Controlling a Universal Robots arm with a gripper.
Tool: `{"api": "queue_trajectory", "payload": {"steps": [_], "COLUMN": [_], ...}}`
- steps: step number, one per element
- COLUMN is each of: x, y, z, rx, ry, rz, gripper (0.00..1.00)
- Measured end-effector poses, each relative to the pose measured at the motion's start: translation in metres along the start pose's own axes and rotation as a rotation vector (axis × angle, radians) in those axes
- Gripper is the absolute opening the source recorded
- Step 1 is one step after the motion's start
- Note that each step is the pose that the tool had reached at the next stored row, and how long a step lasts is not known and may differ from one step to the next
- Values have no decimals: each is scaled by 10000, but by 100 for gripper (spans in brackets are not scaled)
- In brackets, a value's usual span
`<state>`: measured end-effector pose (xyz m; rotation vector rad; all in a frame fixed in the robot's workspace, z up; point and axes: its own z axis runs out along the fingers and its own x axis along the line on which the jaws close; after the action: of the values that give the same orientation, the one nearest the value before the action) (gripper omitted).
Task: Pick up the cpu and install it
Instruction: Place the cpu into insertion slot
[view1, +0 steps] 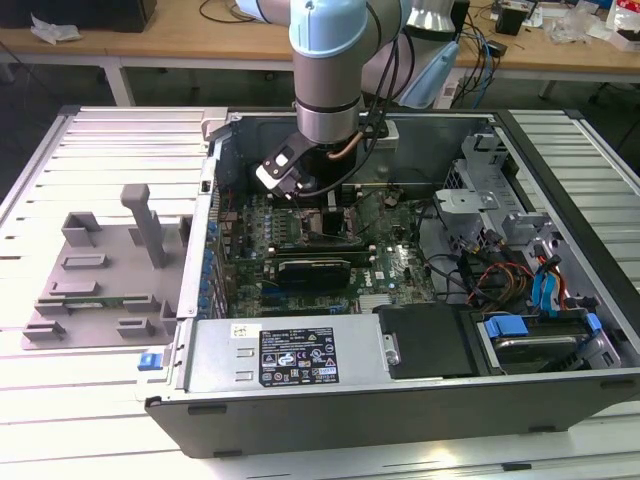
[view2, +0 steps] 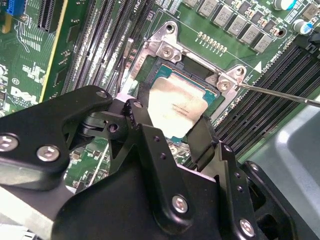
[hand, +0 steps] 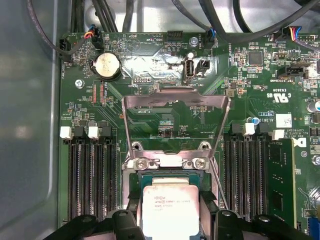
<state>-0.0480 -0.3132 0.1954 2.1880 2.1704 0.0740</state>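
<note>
The cpu (view2: 177, 97), a small square chip with a silvery top, sits between the two black fingers (view2: 141, 117) of my gripper (view2: 172, 114), which is part open around it. The chip is level at the dark socket (view2: 150, 70), within its metal frame (view2: 167, 50); whether it touches the socket I cannot tell. In the first wrist view the cpu (hand: 170, 202) is at the socket opening (hand: 131, 186), and the hinged load plate (hand: 175, 100) stands swung open beyond it. In the exterior view my gripper (view1: 332, 205) reaches down into the open computer case over the motherboard (view1: 400, 265).
Memory slots (hand: 92, 180) flank the socket on both sides. A thin retention lever (view2: 280, 95) sticks out beside it. Cables (view1: 490, 275) and drive bays (view1: 545, 330) fill the case on the exterior view's right. A grey slotted tray (view1: 95, 275) lies outside the case on the exterior view's left.
</note>
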Motion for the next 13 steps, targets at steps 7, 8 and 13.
{"api": "queue_trajectory", "payload": {"steps": [7, 8, 13], "x": [-1, -1, -2], "y": [0, 0, 10], "z": [1, 0, -138], "rx": [-1, -1, 0], "ry": [2, 1, 0], "rz": [0, 0, 0], "gripper": [62, 62, 62]}}
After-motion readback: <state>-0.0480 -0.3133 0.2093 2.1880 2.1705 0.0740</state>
